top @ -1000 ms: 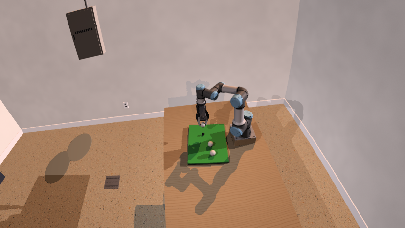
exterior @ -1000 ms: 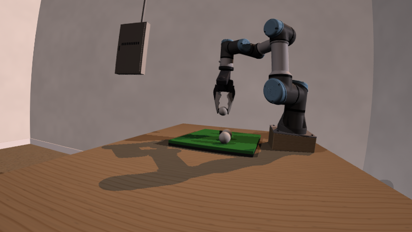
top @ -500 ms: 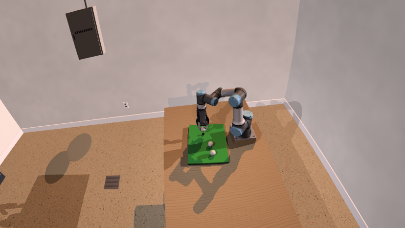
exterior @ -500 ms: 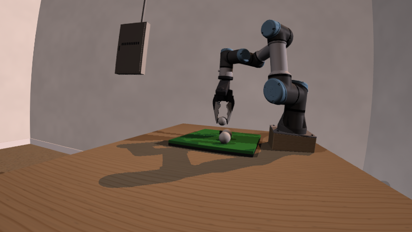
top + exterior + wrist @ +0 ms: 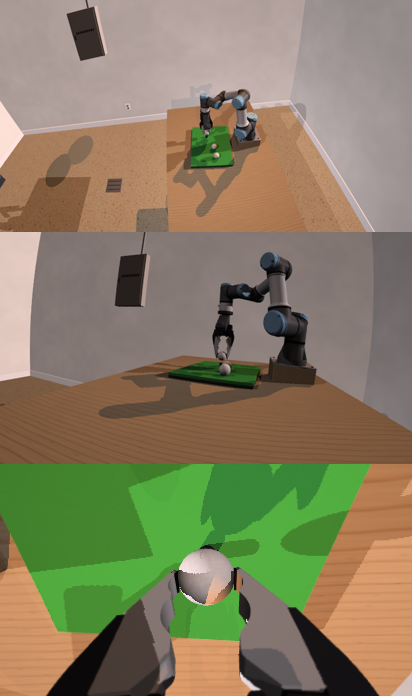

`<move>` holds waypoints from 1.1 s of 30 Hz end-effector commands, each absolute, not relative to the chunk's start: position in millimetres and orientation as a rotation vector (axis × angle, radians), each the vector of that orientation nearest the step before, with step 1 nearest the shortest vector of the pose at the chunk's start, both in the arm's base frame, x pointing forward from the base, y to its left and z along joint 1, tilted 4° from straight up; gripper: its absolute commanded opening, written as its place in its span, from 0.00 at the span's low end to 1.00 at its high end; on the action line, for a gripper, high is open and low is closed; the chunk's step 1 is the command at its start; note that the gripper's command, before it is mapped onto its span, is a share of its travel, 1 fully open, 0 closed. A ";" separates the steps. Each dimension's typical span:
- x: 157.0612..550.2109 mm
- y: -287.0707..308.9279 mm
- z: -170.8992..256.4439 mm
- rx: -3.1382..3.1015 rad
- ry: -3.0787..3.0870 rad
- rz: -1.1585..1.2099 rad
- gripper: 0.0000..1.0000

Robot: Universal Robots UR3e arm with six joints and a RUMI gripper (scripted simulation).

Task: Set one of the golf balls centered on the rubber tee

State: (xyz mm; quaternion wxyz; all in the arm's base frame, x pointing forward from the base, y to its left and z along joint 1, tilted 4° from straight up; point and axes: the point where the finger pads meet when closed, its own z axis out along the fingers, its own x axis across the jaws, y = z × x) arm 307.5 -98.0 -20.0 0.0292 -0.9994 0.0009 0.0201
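Pincer (image 5: pixel 206 582) clamped on golf ball (image 5: pixel 205 576), hung low over green mat (image 5: pixel 90 539) on tabletop (image 5: pixel 201 419). Dark tee (image 5: pixel 207 547) peeked out just behind ball. Pickup done; lowering, centering, release judged left. Two spare balls (image 5: pixel 213 146) on mat.

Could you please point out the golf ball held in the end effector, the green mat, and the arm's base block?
Held golf ball (image 5: pixel 205 581), wrist view, centre of the ball.
Green mat (image 5: pixel 201 158), top view, bare near-left area.
Base block (image 5: pixel 309 377), exterior view, free front corner.
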 end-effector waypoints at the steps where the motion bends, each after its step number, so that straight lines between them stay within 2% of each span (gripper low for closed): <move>1: 308.1 -98.4 -24.2 -3.085 0.003 0.058 0.00; 20: 307.7 -97.8 -31.2 -3.085 0.003 0.059 0.00; 21: 307.7 -97.8 -31.2 -3.085 0.003 0.059 1.00; 33: 307.7 -97.8 -31.2 -3.085 0.003 0.059 1.00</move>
